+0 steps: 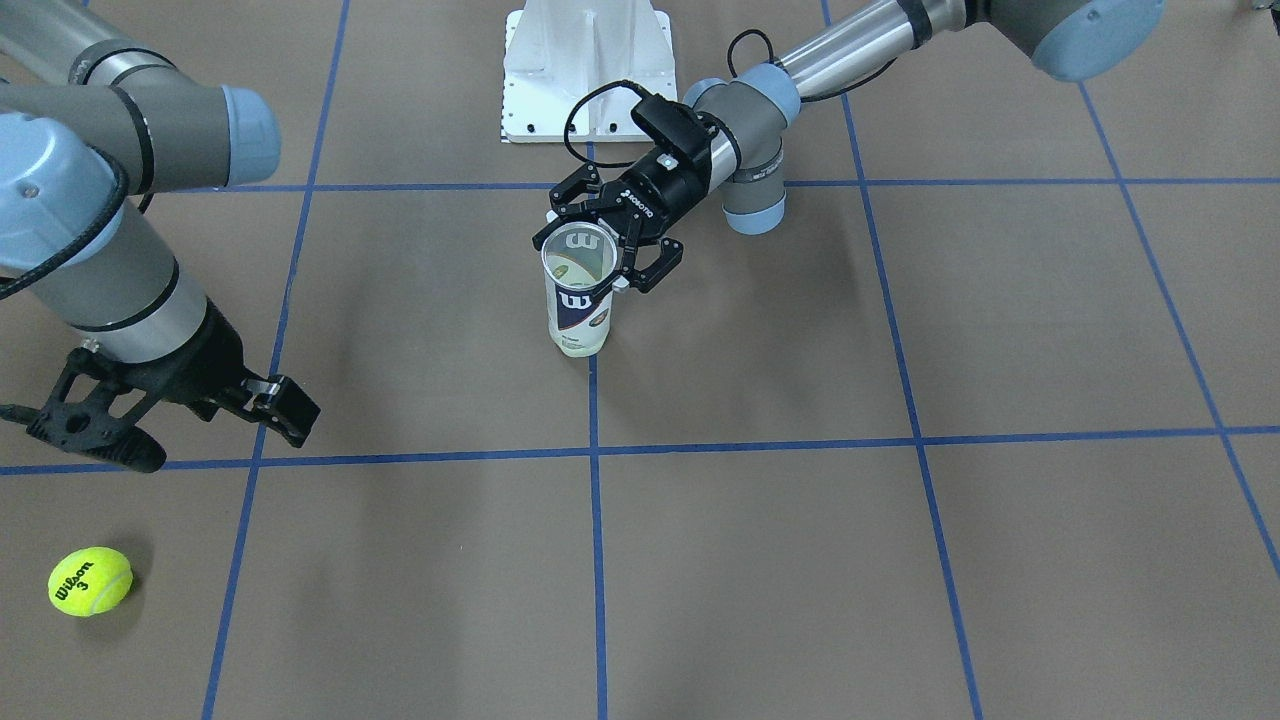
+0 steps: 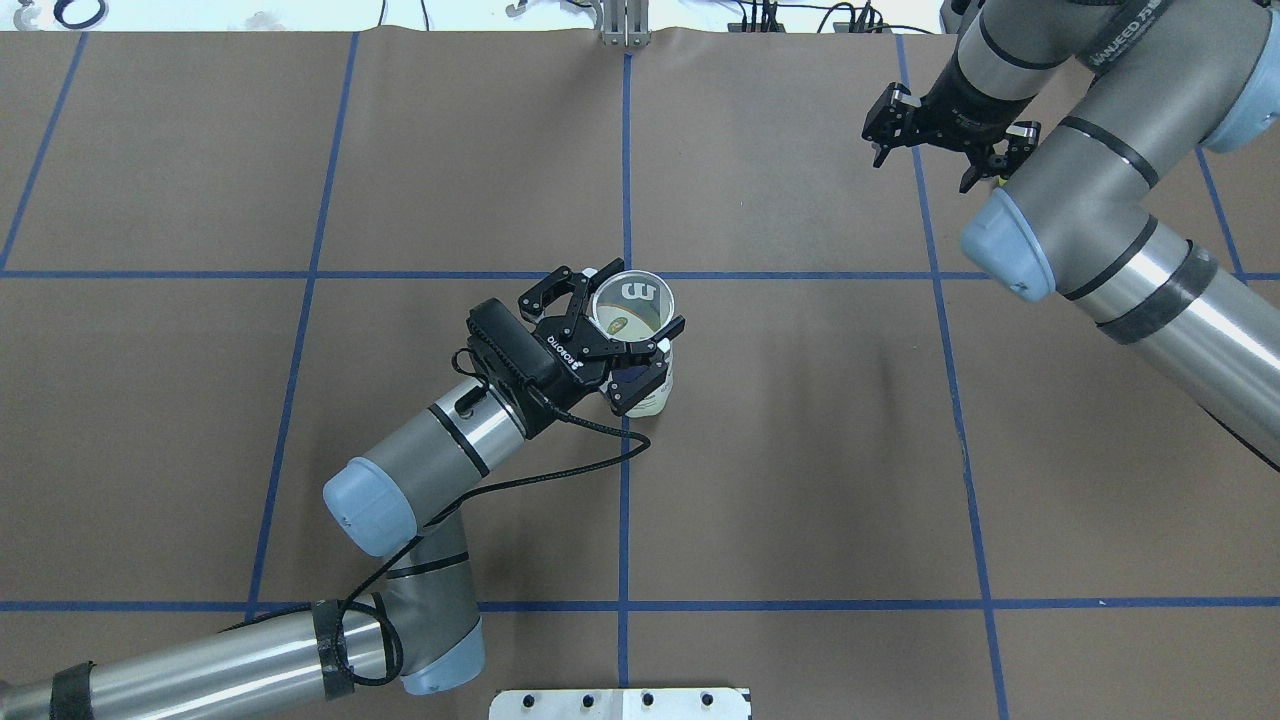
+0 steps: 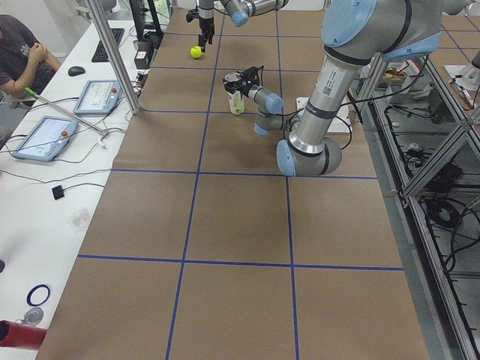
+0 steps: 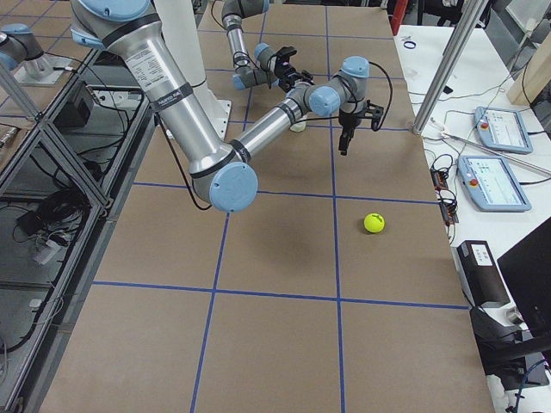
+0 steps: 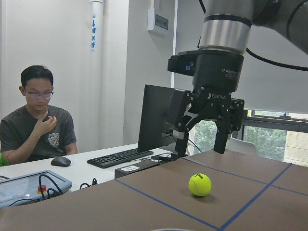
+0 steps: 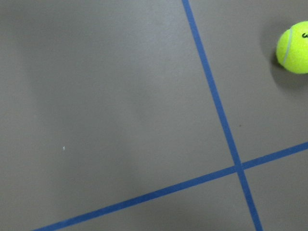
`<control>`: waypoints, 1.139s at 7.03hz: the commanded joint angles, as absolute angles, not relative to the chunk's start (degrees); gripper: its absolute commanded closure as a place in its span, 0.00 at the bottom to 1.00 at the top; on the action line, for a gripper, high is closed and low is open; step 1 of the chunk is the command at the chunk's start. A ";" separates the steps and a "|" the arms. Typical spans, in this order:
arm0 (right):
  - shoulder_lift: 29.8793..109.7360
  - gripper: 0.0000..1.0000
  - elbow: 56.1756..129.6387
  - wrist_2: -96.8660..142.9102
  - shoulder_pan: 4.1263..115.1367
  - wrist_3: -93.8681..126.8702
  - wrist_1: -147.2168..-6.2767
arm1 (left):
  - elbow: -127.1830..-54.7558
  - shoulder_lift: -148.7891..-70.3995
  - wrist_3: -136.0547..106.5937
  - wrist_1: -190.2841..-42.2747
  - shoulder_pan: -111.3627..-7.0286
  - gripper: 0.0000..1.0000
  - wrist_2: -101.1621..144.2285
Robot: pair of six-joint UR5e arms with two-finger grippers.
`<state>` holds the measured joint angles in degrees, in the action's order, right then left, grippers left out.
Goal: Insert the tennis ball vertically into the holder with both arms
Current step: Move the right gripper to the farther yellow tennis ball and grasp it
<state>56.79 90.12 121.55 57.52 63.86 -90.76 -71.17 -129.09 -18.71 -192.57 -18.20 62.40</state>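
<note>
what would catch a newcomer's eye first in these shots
The clear holder stands upright in the middle of the table, with the left gripper closed round its rim. The bright yellow tennis ball lies alone towards the operators' side, and the right gripper hangs open nearby.

Light falls bright and even from overhead; the brown surface [image 1: 760, 560] carries only soft, wide shadows. The tennis ball [image 1: 90, 581] throws a small blurred shadow toward its 3 o'clock in the front-facing view. Glare streaks the silver tube of my left arm [image 1: 850, 40], and the holder [image 1: 578, 290] glints at its clear rim. The overhead view's 12 o'clock strip is blown out white. From my left wrist, the window [image 5: 269, 139] at 4 o'clock backlights my right fingers [image 5: 220, 140], leaving them near-black yet sharp. My right wrist view is slightly soft, with faint shadow bands from 9 to 12 o'clock.
</note>
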 commanded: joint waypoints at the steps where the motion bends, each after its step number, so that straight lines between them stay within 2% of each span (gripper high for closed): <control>1: 56.86 0.02 77.31 123.14 62.38 57.18 -80.90 | -71.37 -129.02 -18.72 -192.57 -18.19 0.11 62.40; 4: 56.96 0.03 69.81 117.72 64.07 50.10 -79.81 | -71.28 -128.85 -18.72 -192.57 -18.19 0.11 62.49; 6: 57.04 0.03 63.05 117.16 63.55 50.10 -70.09 | -71.19 -128.85 -18.72 -192.57 -18.19 0.10 62.49; 8: 57.04 0.03 61.26 113.83 61.53 50.18 -69.52 | -71.19 -128.76 -18.72 -192.57 -18.19 0.10 62.49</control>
